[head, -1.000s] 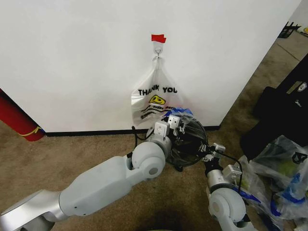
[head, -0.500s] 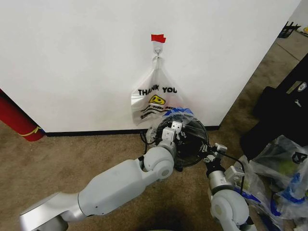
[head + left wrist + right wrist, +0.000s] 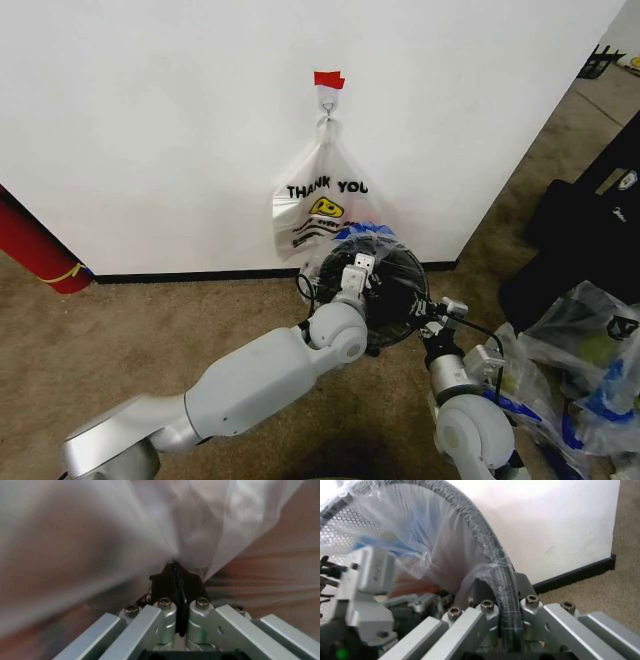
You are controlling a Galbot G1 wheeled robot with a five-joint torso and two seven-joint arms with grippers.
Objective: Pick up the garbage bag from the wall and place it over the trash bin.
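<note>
The trash bin (image 3: pixel 402 303), black wire mesh, stands on the carpet at the foot of the white wall (image 3: pixel 150 120). The garbage bag (image 3: pixel 368 233), thin clear plastic with blue patches, is draped over the bin's rim and hangs inside it. My left gripper (image 3: pixel 358 268) reaches into the bin's mouth; the left wrist view shows this gripper (image 3: pixel 175 568) shut on a pinch of the bag (image 3: pixel 100 525). My right gripper (image 3: pixel 437 318) is at the bin's near right rim. In the right wrist view it (image 3: pixel 495 581) is clamped on the rim (image 3: pixel 465 510), with bag film (image 3: pixel 420 536) lying over that rim.
A white "THANK YOU" smiley bag (image 3: pixel 325 200) hangs from a metal hook (image 3: pixel 327 100) under red tape (image 3: pixel 328 79), just behind the bin. A red cylinder (image 3: pixel 35 250) leans at the left. Bulging clear bags (image 3: pixel 590 370) and a black case (image 3: pixel 590 220) crowd the right.
My left arm has swung right and pushed farther toward the bin, carrying the pinched bag. More plastic now lies over the bin's left rim. The right gripper has stayed on the rim.
</note>
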